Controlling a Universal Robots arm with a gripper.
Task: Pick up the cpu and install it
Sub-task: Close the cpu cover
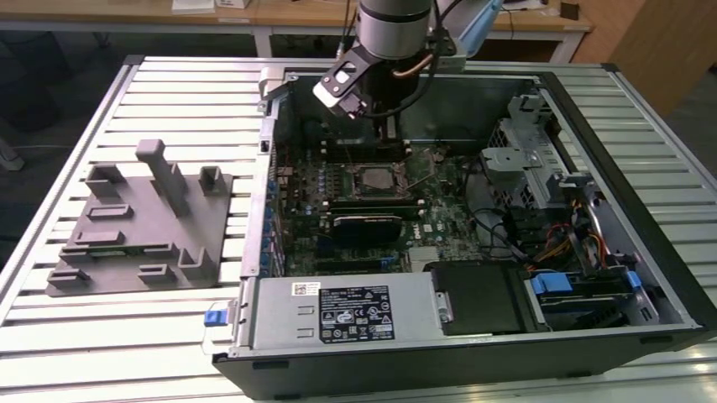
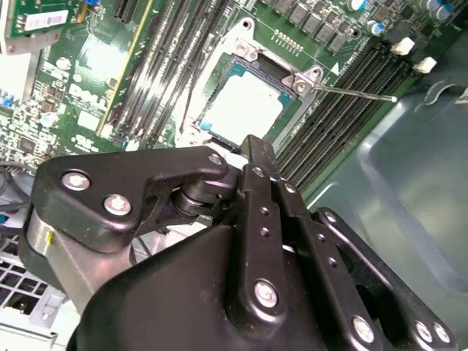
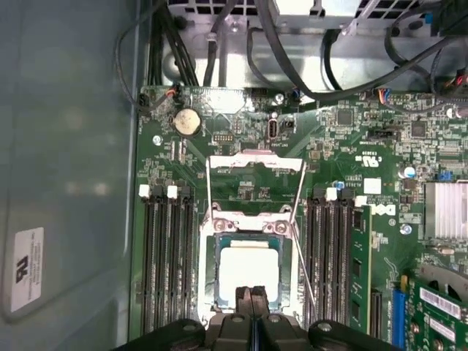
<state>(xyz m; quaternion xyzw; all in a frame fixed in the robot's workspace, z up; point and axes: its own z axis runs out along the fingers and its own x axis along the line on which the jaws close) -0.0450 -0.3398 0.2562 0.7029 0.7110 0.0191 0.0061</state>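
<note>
On a slatted table (image 1: 112,353), inside an open computer case (image 1: 471,105), my gripper (image 3: 252,296), closed and empty, hovers over the cpu (image 3: 248,267): probably light, stiff, fragile, best gripped by its edges.

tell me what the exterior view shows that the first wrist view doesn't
Exterior view, unlike the first wrist view: the grey plastic fixture with upright posts on the slatted metal table, and the silver power supply box. First wrist view, unlike the exterior: the round silver coin cell, and a close look at the pale silver square cpu lying flat in its socket. Both: the green motherboard and the shut black tool above it.
</note>
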